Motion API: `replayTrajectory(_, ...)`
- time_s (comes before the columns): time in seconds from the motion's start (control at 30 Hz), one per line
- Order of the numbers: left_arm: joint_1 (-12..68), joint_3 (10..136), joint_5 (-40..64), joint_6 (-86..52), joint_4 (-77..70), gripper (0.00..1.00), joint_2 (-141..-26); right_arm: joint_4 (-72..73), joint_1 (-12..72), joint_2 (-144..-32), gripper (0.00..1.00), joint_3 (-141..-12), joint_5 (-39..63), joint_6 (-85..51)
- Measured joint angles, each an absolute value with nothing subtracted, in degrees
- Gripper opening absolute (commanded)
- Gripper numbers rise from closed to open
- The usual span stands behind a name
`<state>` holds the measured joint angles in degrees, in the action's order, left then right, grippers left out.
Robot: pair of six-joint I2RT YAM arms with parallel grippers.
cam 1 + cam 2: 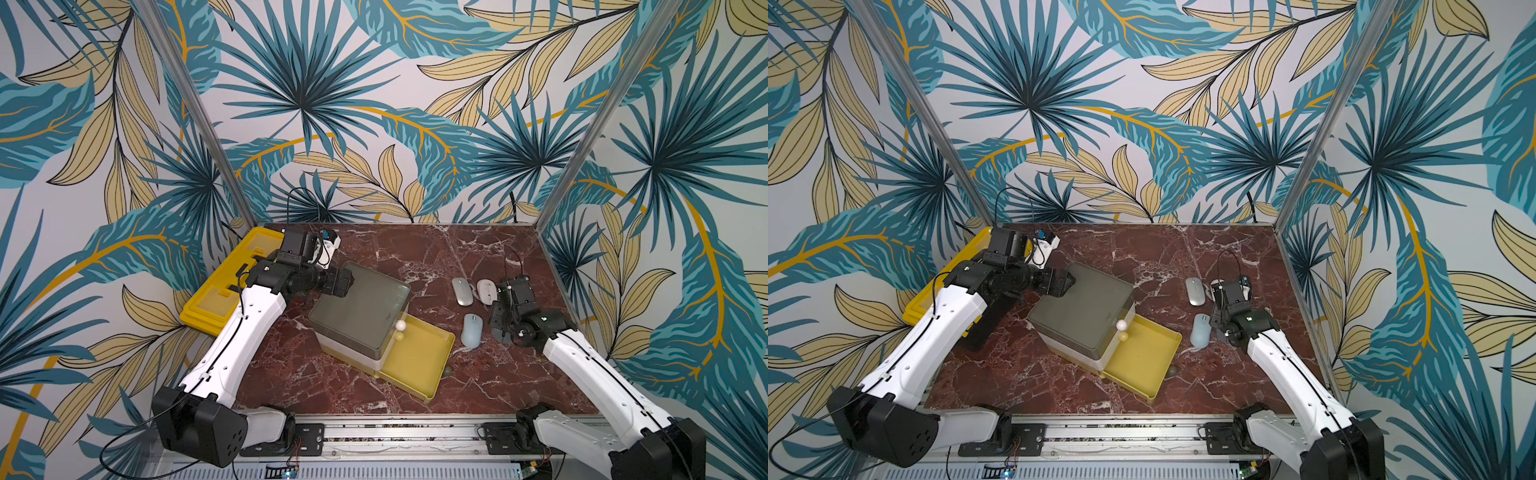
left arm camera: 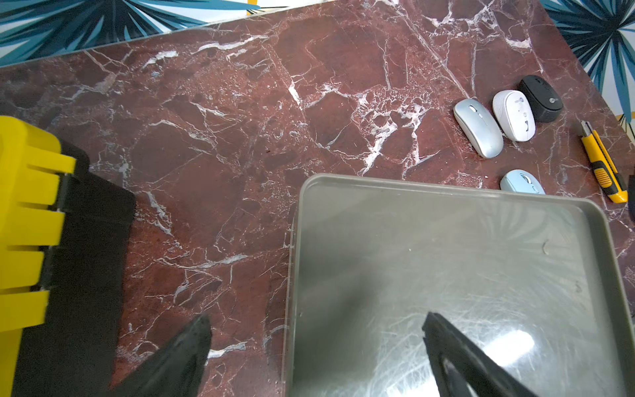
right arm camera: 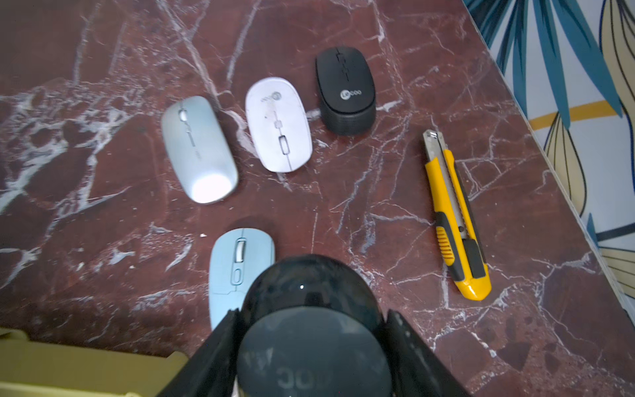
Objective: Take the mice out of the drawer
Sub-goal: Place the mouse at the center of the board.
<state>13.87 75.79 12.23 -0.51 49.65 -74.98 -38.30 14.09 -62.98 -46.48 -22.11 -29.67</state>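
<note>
Jaws of the right gripper (image 3: 314, 314) clamp the dark grey mouse (image 3: 311, 357) beside the pale blue mouse (image 3: 235, 264), likely to set it by the silver mouse (image 3: 199, 147), white mouse (image 3: 278, 123) and black mouse (image 3: 343, 89), while the left gripper (image 2: 316, 318) hangs wide apart over the cabinet (image 2: 446, 257), its yellow drawer (image 1: 419, 361) looking empty.

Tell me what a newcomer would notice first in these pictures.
Likely the right gripper, shut on a dark grey mouse beside the pale blue mouse. Beyond them the silver mouse, white mouse and black mouse lie in a row on the right side of the marble table, a yellow utility knife nearby. Mid-table, the yellow drawer stands pulled out, its visible part bare.
</note>
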Motion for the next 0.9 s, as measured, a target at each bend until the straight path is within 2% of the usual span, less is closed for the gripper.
replayTrajectory(0.3,13.67,75.79,11.64,-0.51,49.32,1.0,-74.52,-31.11,3.99,-72.18,0.35,-41.45,-17.39,-30.46)
replayTrajectory(0.77,13.06,75.79,10.74,-0.49,48.86,1.0,-72.75,-27.88,2.55,-87.46,0.38,-48.69,-9.54,-20.51)
replayTrajectory(0.9,13.02,75.79,10.7,-0.49,48.86,1.0,-72.75,-28.4,2.55,-90.43,0.45,-50.94,-8.14,-18.39)
